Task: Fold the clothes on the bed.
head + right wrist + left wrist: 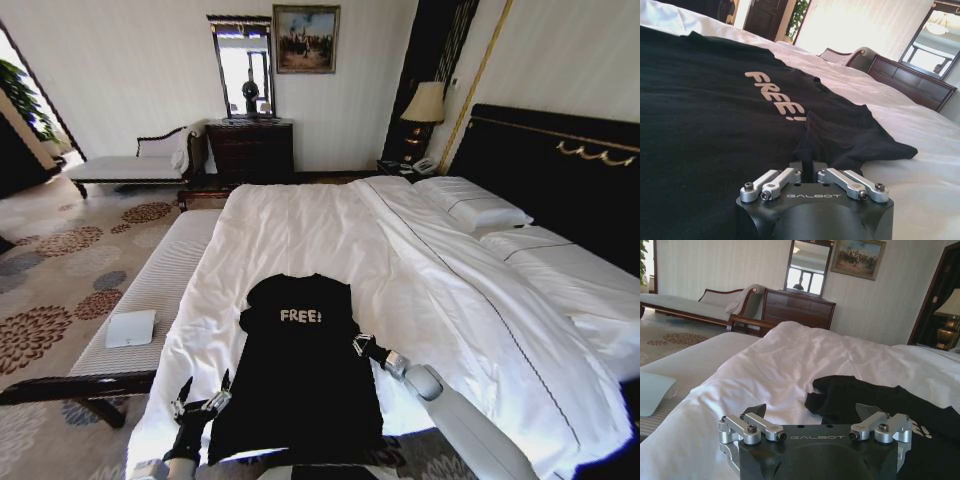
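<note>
Flanking your bed (330, 230) on the left is a cushioned bench (150, 290). Your right gripper (360, 346) pinches the black T-shirt (300, 370)'s right edge; your left gripper (205, 395) gapes open near its lower-left hem.

L claw (203, 392) spread wide, low near body; R claw (358, 343) apparently pinched, arm extended.

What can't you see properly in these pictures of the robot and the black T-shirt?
- The underside of the black T-shirt: it lies against the bed.
- The right pincer tips: in the right wrist view, shirt fabric bunches around them, so the exact grip is hidden.
- The left pincer in the left wrist view: its own housing hides what lies under it.
- The bed: its far side runs off the head view's right edge.
</note>
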Controlling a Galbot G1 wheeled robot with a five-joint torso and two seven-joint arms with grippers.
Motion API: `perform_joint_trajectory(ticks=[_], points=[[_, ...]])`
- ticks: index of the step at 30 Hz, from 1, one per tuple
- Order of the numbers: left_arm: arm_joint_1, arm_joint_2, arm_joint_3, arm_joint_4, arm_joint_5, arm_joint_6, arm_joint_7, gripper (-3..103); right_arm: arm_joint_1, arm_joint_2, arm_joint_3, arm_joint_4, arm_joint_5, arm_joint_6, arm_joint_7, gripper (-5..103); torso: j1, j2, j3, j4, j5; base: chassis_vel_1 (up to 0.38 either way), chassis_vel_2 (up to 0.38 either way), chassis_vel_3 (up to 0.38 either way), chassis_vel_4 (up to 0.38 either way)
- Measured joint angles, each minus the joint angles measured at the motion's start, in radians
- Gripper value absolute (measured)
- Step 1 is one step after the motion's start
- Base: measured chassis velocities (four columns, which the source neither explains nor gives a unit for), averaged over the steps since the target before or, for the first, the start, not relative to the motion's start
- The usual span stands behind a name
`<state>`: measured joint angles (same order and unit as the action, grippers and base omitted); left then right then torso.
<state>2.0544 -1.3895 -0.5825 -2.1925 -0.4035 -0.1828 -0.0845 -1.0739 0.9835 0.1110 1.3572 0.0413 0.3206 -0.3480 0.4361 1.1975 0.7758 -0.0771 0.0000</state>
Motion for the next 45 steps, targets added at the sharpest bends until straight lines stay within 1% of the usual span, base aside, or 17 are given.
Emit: perform_joint_trajectory(ticks=[2, 3, 7, 10, 13, 17, 19, 21, 22, 24, 28, 30, 32, 35, 37, 40, 45], points=[[-0.003, 0.001, 0.003, 0.002, 0.001, 0.0, 0.0, 100, -0.024, -0.013, 0.011, 0.043, 0.017, 0.002, -0.01, 21, 0.0, 0.0, 0.0, -0.0001, 0.0, 0.0, 0.0, 0.0, 0.0], [-0.003, 0.001, 0.003, 0.002, 0.001, 0.0, 0.0, 100, -0.024, -0.013, 0.011, 0.043, 0.017, 0.002, -0.01, 21, 0.0, 0.0, 0.0, -0.0001, 0.0, 0.0, 0.0, 0.0, 0.0], [-0.01, 0.007, 0.007, 0.004, 0.001, 0.002, 0.0, 100, -0.069, -0.034, 0.024, 0.124, 0.06, -0.007, -0.027, 43, 0.0, 0.0, 0.0, -0.0001, -0.0001, 0.0, 0.0, 0.0, 0.0], [-0.012, 0.01, 0.008, 0.004, 0.001, 0.005, 0.0, 100, -0.079, -0.034, 0.031, 0.146, 0.096, -0.02, -0.024, 48, 0.0, 0.0, 0.0, -0.0001, 0.0, 0.0, 0.0, 0.0, 0.0], [-0.018, 0.014, 0.008, 0.011, -0.015, 0.01, 0.0, 100, -0.092, -0.012, 0.066, 0.166, 0.191, -0.054, 0.017, 65, 0.0, 0.0, 0.0, 0.0001, -0.0001, 0.0, 0.0, 0.0, 0.0], [-0.029, 0.025, 0.006, 0.026, -0.055, 0.019, 0.0, 100, -0.121, 0.014, 0.113, 0.186, 0.259, -0.077, 0.066, 76, 0.0, 0.0, 0.0, 0.0002, 0.0002, 0.0, 0.0, 0.0, 0.0], [-0.068, 0.045, 0.002, 0.053, -0.108, 0.044, -0.002, 100, -0.168, 0.022, 0.17, 0.22, 0.266, -0.085, 0.091, 86, 0.0, 0.0, 0.0, 0.0002, 0.0, 0.0, 0.0, 0.0, 0.0], [-0.082, 0.049, 0.002, 0.058, -0.123, 0.054, -0.004, 100, -0.178, 0.023, 0.18, 0.228, 0.265, -0.086, 0.094, 86, 0.0, 0.0, 0.0, 0.0001, -0.0001, 0.0, 0.0, 0.0, 0.0], [-0.104, 0.053, 0.002, 0.065, -0.143, 0.07, -0.007, 100, -0.196, 0.025, 0.2, 0.241, 0.264, -0.088, 0.099, 91, 0.0, 0.0, 0.0, 0.0, 0.0001, 0.0, 0.0, 0.0, 0.0], [-0.186, 0.06, 0.006, 0.092, -0.218, 0.14, -0.023, 100, -0.248, 0.029, 0.253, 0.279, 0.251, -0.093, 0.107, 99, 0.0, 0.0, 0.0, 0.0001, -0.0002, 0.0, 0.0, 0.0, 0.0], [-0.293, 0.065, 0.023, 0.144, -0.244, 0.199, -0.025, 100, -0.296, 0.039, 0.304, 0.304, 0.225, -0.096, 0.114, 100, 0.0, 0.0, 0.0, 0.0001, -0.0002, 0.0, 0.0, 0.0, 0.0], [-0.397, 0.092, 0.043, 0.207, -0.254, 0.226, -0.026, 100, -0.338, 0.048, 0.349, 0.33, 0.213, -0.097, 0.121, 100, 0.0, 0.0, 0.0, -0.0002, 0.0001, 0.0, 0.0, 0.0, 0.0], [-0.42, 0.097, 0.046, 0.219, -0.266, 0.234, -0.029, 100, -0.349, 0.05, 0.361, 0.338, 0.212, -0.097, 0.123, 100, 0.0, 0.0, 0.0, -0.0001, 0.0001, 0.0, 0.0, 0.0, 0.0], [-0.546, 0.111, 0.063, 0.286, -0.399, 0.3, -0.072, 100, -0.4, 0.053, 0.422, 0.37, 0.207, -0.098, 0.127, 100, 0.0, 0.0, 0.0, 0.0, 0.0001, 0.0, 0.0, 0.0, 0.0], [-0.559, 0.11, 0.064, 0.296, -0.415, 0.306, -0.077, 100, -0.403, 0.053, 0.427, 0.371, 0.206, -0.098, 0.128, 100, 0.0, 0.0, 0.0, -0.0001, 0.0, 0.0, 0.0, 0.0, 0.0], [-0.662, 0.094, 0.082, 0.399, -0.493, 0.332, -0.097, 100, -0.442, 0.051, 0.473, 0.392, 0.203, -0.098, 0.134, 100, 0.0, 0.0, 0.0, -0.0002, 0.0, 0.0, 0.0, 0.0, 0.0], [-0.74, 0.079, 0.088, 0.491, -0.501, 0.336, -0.095, 100, -0.456, 0.042, 0.483, 0.41, 0.207, -0.103, 0.135, 100, 0.0, 0.0, 0.0, 0.0003, -0.0001, 0.0, 0.0, 0.0, 0.0]])
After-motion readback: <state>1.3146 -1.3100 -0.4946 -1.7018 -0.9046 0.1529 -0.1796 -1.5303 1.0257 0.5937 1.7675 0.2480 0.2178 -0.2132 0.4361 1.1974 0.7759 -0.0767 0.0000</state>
